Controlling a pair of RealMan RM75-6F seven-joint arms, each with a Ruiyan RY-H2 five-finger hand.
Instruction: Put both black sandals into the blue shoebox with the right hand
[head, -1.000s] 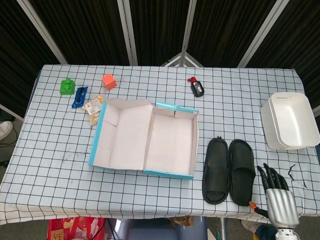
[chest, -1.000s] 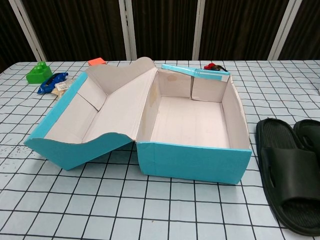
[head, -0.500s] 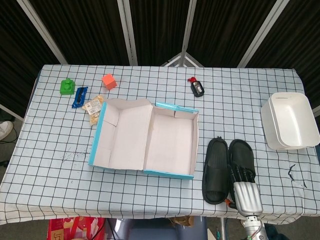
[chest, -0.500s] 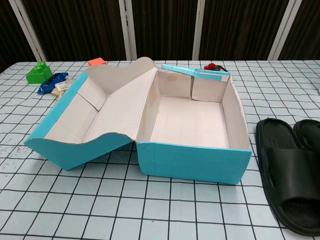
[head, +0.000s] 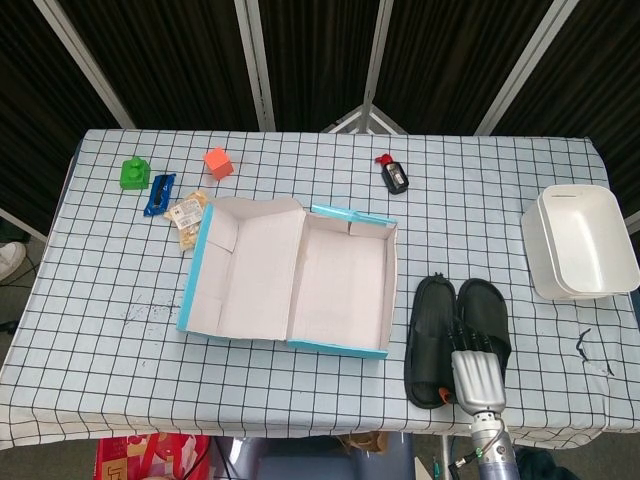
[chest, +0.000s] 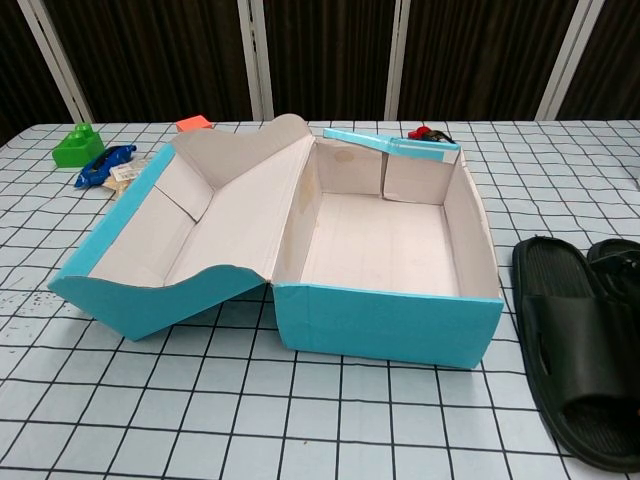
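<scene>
The blue shoebox (head: 340, 347) lies open at the table's middle, its lid (head: 240, 275) folded out to the left; the chest view shows its blue front wall (chest: 385, 325) and bare inside. Two black sandals lie side by side to its right, toes pointing toward me: one sandal (head: 430, 325) nearer the box and the other sandal (head: 487, 305) beyond it. My right hand (head: 476, 368) hovers over their near ends, its dark fingers (head: 472, 337) stretched forward over the gap and the outer sandal's strap. It holds nothing that I can see. The chest view shows the nearer sandal (chest: 575, 355).
A white tub (head: 580, 240) stands at the right edge. A small black item (head: 395, 177) lies behind the box. At the far left are an orange block (head: 218, 162), a green block (head: 133, 173), a blue item (head: 158, 194) and a snack packet (head: 187, 212).
My right hand has moved left from beside the outer sandal to over both sandals' near ends. The sandals and box have not moved.
</scene>
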